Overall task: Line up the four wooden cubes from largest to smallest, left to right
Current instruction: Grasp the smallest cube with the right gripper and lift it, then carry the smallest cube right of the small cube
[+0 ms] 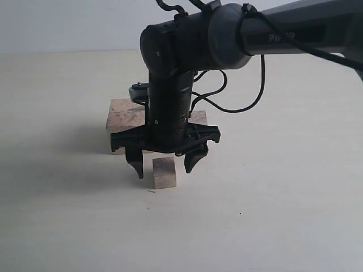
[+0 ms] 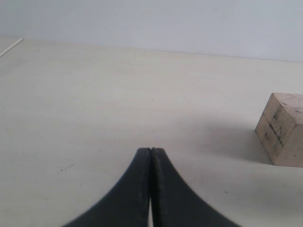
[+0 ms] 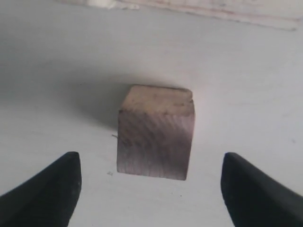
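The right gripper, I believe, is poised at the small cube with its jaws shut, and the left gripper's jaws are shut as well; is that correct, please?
Not quite. The right gripper has its jaws open, spread wide with the small cube in the gap between them, untouched; the right wrist view shows this. The left gripper is indeed shut.

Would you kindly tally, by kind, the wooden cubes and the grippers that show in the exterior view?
Wooden cubes: 3 (small cube, large cube, partly hidden cube behind the arm)
Grippers: 1 (right gripper, open)
Total: 4; a fourth cube does not show in this view.
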